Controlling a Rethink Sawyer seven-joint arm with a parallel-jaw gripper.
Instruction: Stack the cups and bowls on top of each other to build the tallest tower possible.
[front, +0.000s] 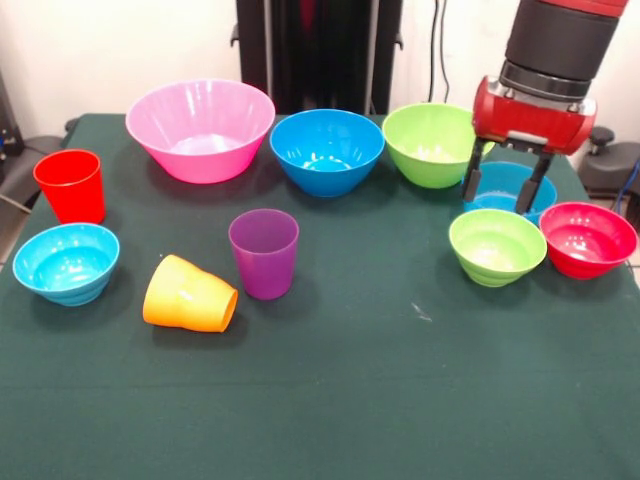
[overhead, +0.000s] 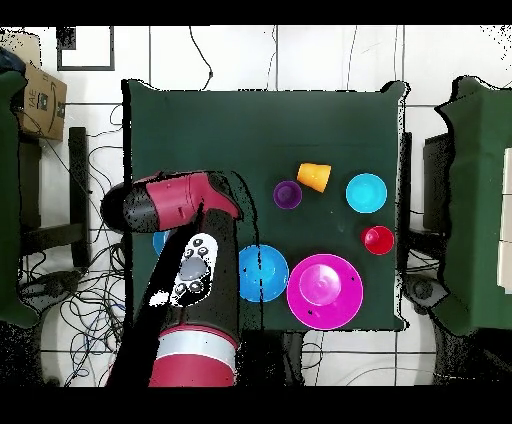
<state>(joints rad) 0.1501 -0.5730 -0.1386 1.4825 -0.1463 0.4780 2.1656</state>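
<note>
My gripper (front: 504, 186) is open and empty, its fingers hanging over the small blue bowl (front: 505, 187) at the right. In front of that bowl sit the small lime green bowl (front: 497, 246) and the small red bowl (front: 588, 239). Along the back stand the big pink bowl (front: 200, 130), the mid-sized blue bowl (front: 327, 151) and the mid-sized lime green bowl (front: 430, 144). The red cup (front: 71, 186) and purple cup (front: 264, 253) stand upright. The orange cup (front: 189, 295) lies on its side. The light blue bowl (front: 66, 263) is at the left. Nothing is stacked.
Everything sits on a dark green cloth table (front: 400, 400). In the overhead view my arm (overhead: 170, 205) covers the bowls on the left; the pink bowl (overhead: 324, 290), blue bowl (overhead: 263, 272), purple cup (overhead: 287, 194) and orange cup (overhead: 314, 176) show.
</note>
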